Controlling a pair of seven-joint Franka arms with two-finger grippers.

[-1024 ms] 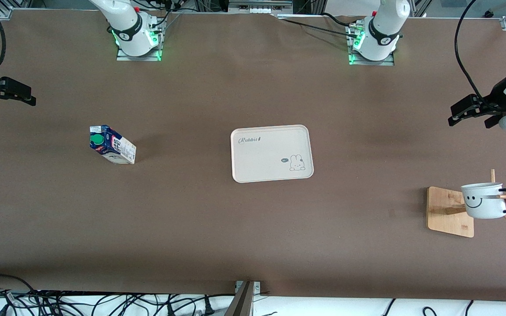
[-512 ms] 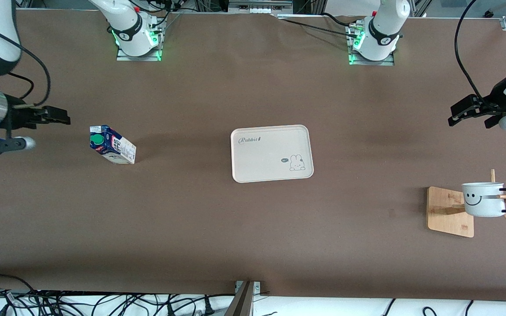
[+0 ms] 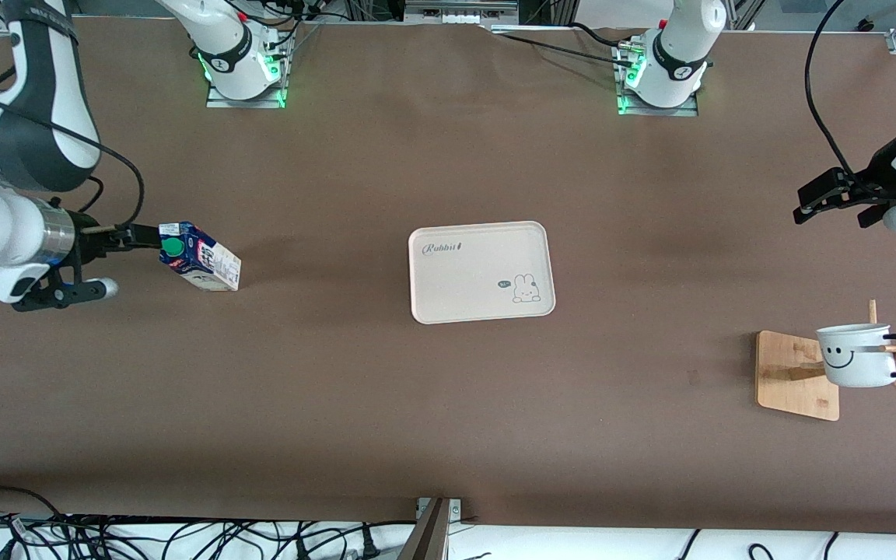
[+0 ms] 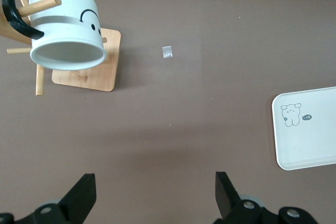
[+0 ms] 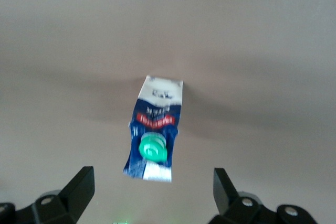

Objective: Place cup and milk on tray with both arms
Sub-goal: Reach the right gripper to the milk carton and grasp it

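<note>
The milk (image 3: pixel 199 266) stands on the table toward the right arm's end, with its green cap facing up. My right gripper (image 3: pixel 137 236) is open and empty, still well above the carton's capped top. In the right wrist view the milk (image 5: pixel 155 129) lies ahead of the open right gripper (image 5: pixel 152 195), not between the fingers. The cup (image 3: pixel 856 355) hangs by its handle on a wooden peg rack at the left arm's end. My left gripper (image 3: pixel 813 201) is open over bare table, apart from the cup (image 4: pixel 65 30). The tray (image 3: pixel 481 271) lies mid-table with nothing on it.
The rack's wooden square base (image 3: pixel 794 377) and its pegs hold the cup off the table. A small scrap of tape (image 4: pixel 167 52) lies on the brown table near it. Cables run along the table edge nearest the front camera.
My right arm has swung in from the table's end and is bringing its gripper down toward the milk. The left arm, cup, milk and tray have not moved.
</note>
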